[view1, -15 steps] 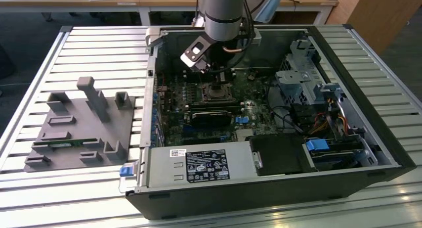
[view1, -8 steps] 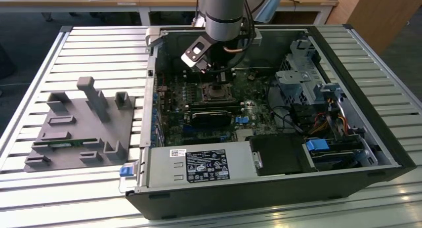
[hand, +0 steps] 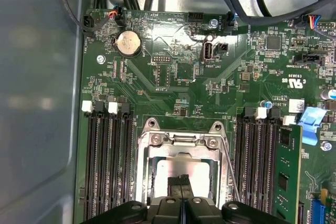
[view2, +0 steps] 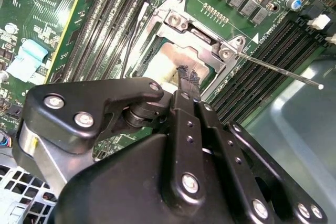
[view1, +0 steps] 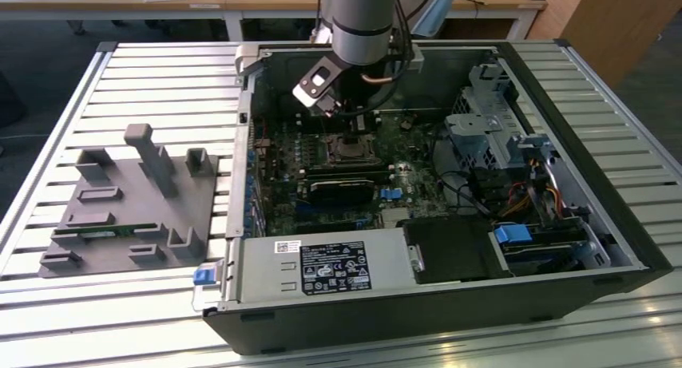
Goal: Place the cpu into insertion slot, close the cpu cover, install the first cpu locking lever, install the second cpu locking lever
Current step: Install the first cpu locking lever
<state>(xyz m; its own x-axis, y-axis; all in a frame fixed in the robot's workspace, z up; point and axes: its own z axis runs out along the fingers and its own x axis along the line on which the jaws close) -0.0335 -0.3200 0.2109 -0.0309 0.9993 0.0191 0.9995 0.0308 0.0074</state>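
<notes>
Inside the open computer case (view1: 426,320) on the slatted table (view1: 160,81), reaching down over the insertion slot (view1: 346,150) of the green motherboard (hand: 173,77). Holding the jaws pinched together, gripping nothing, with the black fingertips (hand: 181,183) poised right at the silvery top of the cpu (hand: 165,170); touching or just clear, impossible to tell. Showing, in both wrist views, the cpu lying seated in the slot with the cpu cover (hand: 146,166) folded flat around it. Working beside a thin locking lever (view2: 278,70) angled away from one socket corner, over black memory slots (view2: 247,93). Sharing the table with a grey fixture block (view1: 117,224) at the exterior view's left of the case.
</notes>
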